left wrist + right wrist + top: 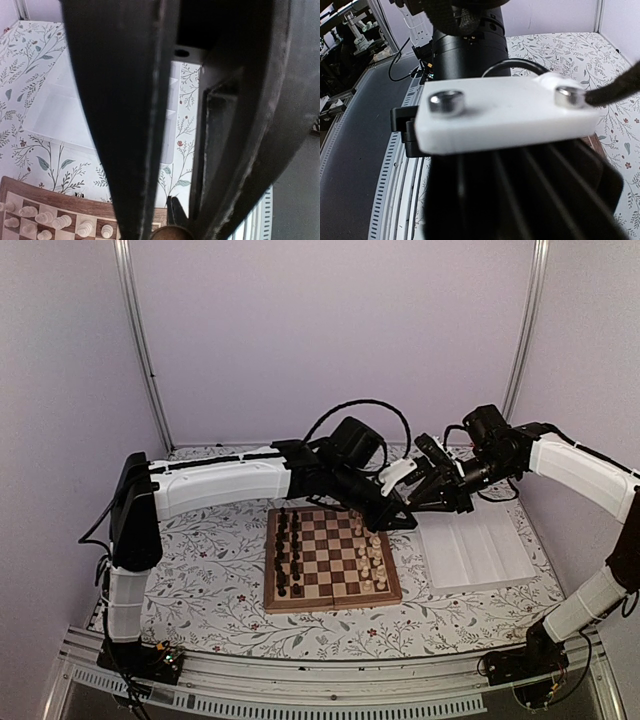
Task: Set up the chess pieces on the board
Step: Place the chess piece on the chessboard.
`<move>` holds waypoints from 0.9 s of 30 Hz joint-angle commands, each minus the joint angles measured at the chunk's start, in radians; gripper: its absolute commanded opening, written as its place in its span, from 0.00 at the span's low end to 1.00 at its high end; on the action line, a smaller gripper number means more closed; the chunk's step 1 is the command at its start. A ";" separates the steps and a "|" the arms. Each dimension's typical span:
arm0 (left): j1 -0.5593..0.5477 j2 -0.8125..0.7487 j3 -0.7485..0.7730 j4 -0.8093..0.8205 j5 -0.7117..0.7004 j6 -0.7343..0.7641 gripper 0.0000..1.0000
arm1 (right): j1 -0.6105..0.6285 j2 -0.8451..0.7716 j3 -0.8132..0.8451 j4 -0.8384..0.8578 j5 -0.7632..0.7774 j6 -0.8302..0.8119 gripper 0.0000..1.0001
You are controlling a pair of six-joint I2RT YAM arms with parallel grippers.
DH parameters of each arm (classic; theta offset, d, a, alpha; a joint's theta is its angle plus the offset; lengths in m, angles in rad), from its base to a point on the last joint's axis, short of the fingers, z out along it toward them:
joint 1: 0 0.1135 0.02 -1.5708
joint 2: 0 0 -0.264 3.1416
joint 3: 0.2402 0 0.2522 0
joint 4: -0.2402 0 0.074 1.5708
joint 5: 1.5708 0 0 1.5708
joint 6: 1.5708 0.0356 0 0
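**Overhead view.** The board (328, 558) sat mid-table (215, 585). Dark pieces (288, 550) stood in two files along its left side, and the pale chess pieces (370, 558) in two files along its right. A white tray (475, 550) lay to the right of the board. Both arms were crowded over the board's far right corner. The left gripper (397, 520) was well above it, and the right gripper (432, 485) was just behind, close against the left wrist. Judged: set-up nearly complete, with a last placement or adjustment on the pale side in hand. Neither gripper's jaws could be read at this size.

**Left wrist view.** The fingers (135, 150) filled the frame, pressed almost together. A rounded brown shape (172, 232) sat at their tips, cut off by the frame edge; whether it was a piece, could not tell. Pale pieces and a corner of the board showed at bottom left, with the tray beyond.

**Right wrist view.** Blocked by a white plate (505, 117) with two bolts on the left arm's wrist. The right gripper's own fingers were hidden, so spread or closed could not be told. Next move, by my reckoning: the arms must part without brushing the standing pale files before anything goes down onto a square.
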 commanded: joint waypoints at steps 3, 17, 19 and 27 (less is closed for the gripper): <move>0.006 -0.068 -0.050 0.053 -0.041 -0.003 0.20 | -0.006 0.020 0.027 0.053 -0.057 0.065 0.07; -0.041 -0.346 -0.812 1.473 -0.423 -0.108 0.50 | -0.181 0.001 -0.097 0.730 -0.566 0.764 0.05; -0.056 -0.291 -0.775 1.541 -0.448 -0.085 0.51 | -0.180 -0.026 -0.178 1.028 -0.558 1.033 0.05; -0.090 -0.146 -0.654 1.631 -0.454 -0.064 0.55 | -0.179 -0.051 -0.217 1.126 -0.533 1.234 0.05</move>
